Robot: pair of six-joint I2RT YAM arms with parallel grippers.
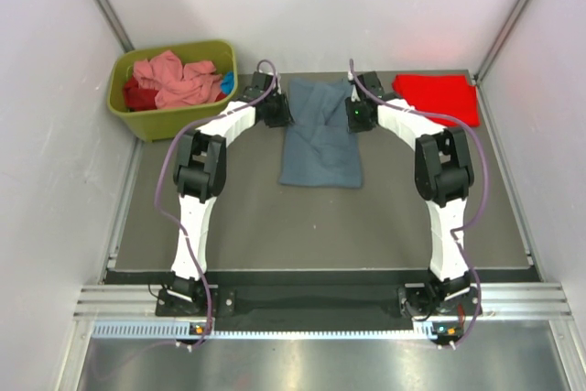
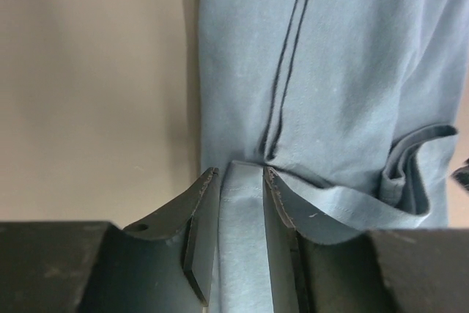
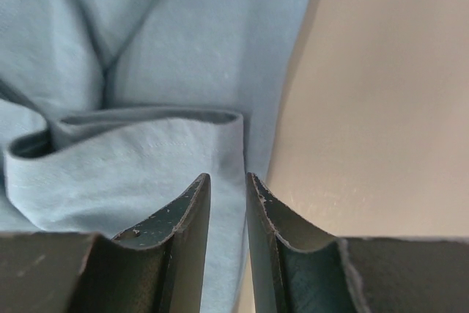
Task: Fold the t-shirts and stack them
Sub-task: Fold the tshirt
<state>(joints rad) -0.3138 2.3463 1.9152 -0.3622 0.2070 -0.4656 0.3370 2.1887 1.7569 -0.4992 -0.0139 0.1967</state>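
On the dark grey table top (image 1: pixel 275 226), boxed in by plain white walls (image 1: pixel 320 6) on three sides, a blue-grey t-shirt (image 1: pixel 320 148) is laid out as a long folded strip, pretty much centred and toward the back. Its far end is flanked by both arms: the left gripper (image 1: pixel 277 109) is parked at the left edge, the right gripper (image 1: pixel 355 116) at the right edge. In the left wrist view, a band of cloth is seen running between fingers set partway apart, and whether it's actually pinched can't be told. In the right wrist view, the fingers are set partway apart with the shirt's edge loose between them, so that side looks not yet gripped. A bright red t-shirt (image 1: pixel 439 96) is laid flat in the back right corner, well apart from the blue one. Off the back left corner, an olive-green bin (image 1: pixel 174 124) is stuffed with crumpled pink and dark red tees (image 1: pixel 174 80). A metal rail (image 1: pixel 320 304) is run along the near edge.
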